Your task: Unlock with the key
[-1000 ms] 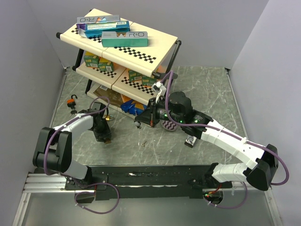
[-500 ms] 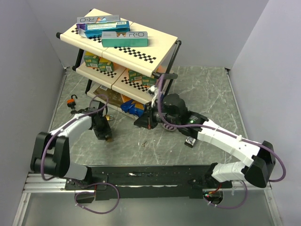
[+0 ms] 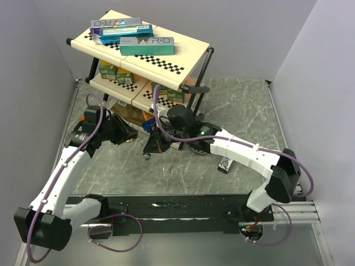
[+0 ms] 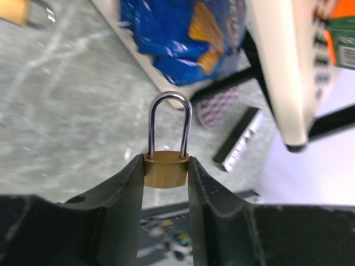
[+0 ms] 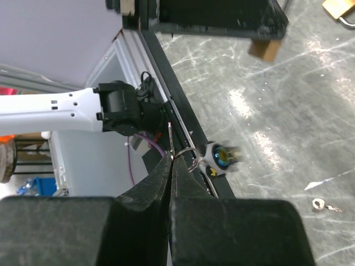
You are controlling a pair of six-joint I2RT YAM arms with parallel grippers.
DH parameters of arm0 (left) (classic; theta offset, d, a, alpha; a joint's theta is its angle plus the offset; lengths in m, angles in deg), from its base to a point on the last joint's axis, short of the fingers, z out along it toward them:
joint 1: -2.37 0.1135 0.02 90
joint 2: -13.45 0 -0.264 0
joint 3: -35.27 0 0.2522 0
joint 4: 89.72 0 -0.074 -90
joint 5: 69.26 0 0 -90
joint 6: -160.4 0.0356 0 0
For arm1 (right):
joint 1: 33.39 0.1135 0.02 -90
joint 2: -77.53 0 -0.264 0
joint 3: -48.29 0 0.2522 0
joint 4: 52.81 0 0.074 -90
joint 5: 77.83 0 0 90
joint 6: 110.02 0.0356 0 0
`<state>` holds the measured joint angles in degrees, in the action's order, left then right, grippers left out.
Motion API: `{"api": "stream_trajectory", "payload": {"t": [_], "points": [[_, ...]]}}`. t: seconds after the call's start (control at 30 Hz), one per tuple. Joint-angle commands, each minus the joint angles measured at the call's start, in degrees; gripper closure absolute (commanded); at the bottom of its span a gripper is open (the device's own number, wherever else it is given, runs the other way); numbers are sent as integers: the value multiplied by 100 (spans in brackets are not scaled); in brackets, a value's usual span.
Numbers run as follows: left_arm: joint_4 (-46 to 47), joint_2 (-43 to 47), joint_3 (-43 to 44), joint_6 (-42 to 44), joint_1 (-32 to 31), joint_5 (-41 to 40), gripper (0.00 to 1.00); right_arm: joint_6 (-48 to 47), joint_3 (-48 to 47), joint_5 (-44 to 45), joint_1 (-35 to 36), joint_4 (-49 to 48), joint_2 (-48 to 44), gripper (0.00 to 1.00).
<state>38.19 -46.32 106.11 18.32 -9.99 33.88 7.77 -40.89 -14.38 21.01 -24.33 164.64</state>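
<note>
My left gripper is shut on a small brass padlock and holds it above the table, gripping the body by its sides. Its silver shackle is closed and points away from the wrist. My right gripper is shut on a thin key, whose blade sticks out past the fingertips. A wire key ring hangs beside the tips. In the top view the two grippers are a short gap apart, the right one just right of and nearer than the left.
A three-tier shelf rack with boxes stands at the back, just behind both grippers. A blue bag lies on its bottom shelf. A loose small key lies on the marble table. Another brass padlock lies nearby.
My left arm has lifted the padlock off the table and moved toward the shelf, turning the gripper sideways. My right gripper has moved left with the key, closer to the left gripper.
</note>
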Motion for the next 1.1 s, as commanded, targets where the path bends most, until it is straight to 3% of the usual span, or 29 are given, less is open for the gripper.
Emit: {"api": "stream_trajectory", "payload": {"t": [0.0,0.47,1.07], "points": [[203,114,172,-584,-12,680,99,68,-579,-263,19,198,209,100],[361,360,93,-892,-12,1190,99,394,-826,-334,-130,628,684,100],[308,457,84,-954,-12,1375,99,569,-711,-105,-332,374,640,100]]}}
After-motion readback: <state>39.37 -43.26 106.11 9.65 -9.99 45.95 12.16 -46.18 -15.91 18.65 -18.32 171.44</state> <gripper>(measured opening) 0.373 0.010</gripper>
